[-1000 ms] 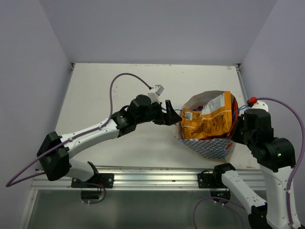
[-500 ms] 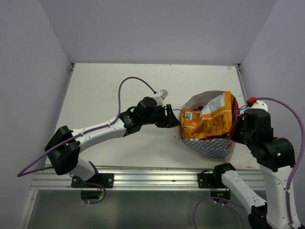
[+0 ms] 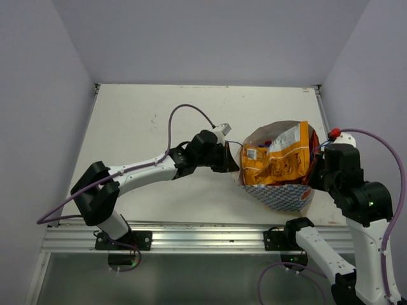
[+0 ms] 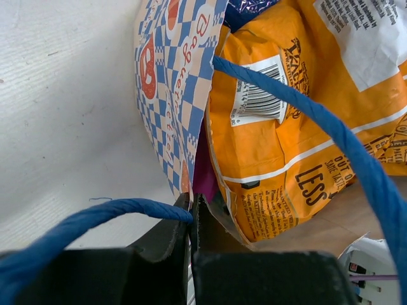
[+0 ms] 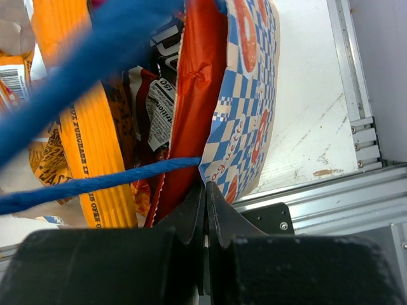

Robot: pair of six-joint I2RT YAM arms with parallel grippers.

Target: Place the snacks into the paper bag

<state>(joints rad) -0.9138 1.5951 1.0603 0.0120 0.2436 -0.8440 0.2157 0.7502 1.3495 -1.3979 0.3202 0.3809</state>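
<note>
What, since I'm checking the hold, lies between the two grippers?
The paper bag, stuffed with snacks, fills the gap between left gripper and right gripper, each shut on its rim; the top external view shows it.

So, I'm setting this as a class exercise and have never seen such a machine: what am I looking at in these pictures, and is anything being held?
These are two robot arms bolted to a white table, each ending in a two-finger gripper. The wide picture comes from a fixed camera above; the two close-ups come from cameras on the wrists. On the table sits a blue-checked paper bag, stuffed with snacks, a large orange packet on top. The left gripper is shut on the bag's left rim and the right gripper on its right rim, beside the blue string handles.
</note>
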